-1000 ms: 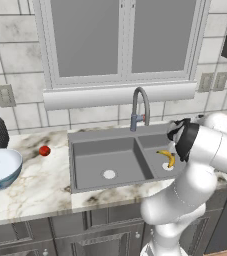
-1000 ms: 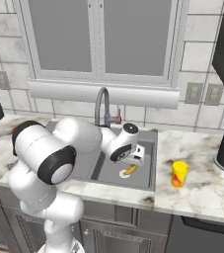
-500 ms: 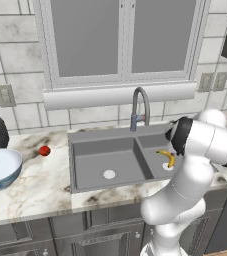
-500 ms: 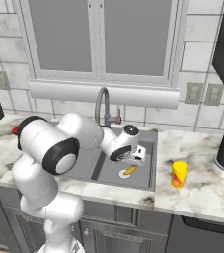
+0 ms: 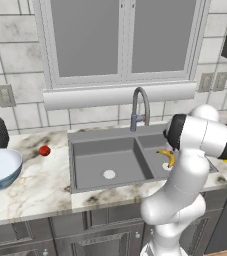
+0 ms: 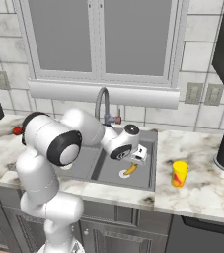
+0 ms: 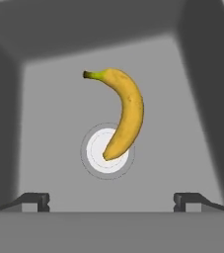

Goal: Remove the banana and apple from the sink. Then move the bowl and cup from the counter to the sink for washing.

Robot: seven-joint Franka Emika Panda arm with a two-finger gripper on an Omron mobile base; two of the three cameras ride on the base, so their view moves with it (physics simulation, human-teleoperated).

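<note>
I had the jaws spread fully apart with nothing between them, the gripper [image 7: 111, 197] hanging over the right basin of the sink [image 5: 87, 167] and looking straight down at the banana [image 7: 122, 115]. I judged the step in hand to be the first one, clearing the fruit: the apple [image 5: 44, 150] already sat on the table to the left of the sink, near the bowl [image 5: 0, 169], so the banana was what remained. It lay flat on the basin floor, its blunt lower end resting over the white drain [image 7: 97, 152] and its green-tipped stem end pointing away from the drain toward the far wall of the basin as the hand saw it, the curve bowing to one side. Its long axis ran roughly square to the line between my fingertips, so I reckoned the next move called for a plain descent and a close across its middle. The cup [image 6: 179, 174] stood on the table right of the sink.
</note>
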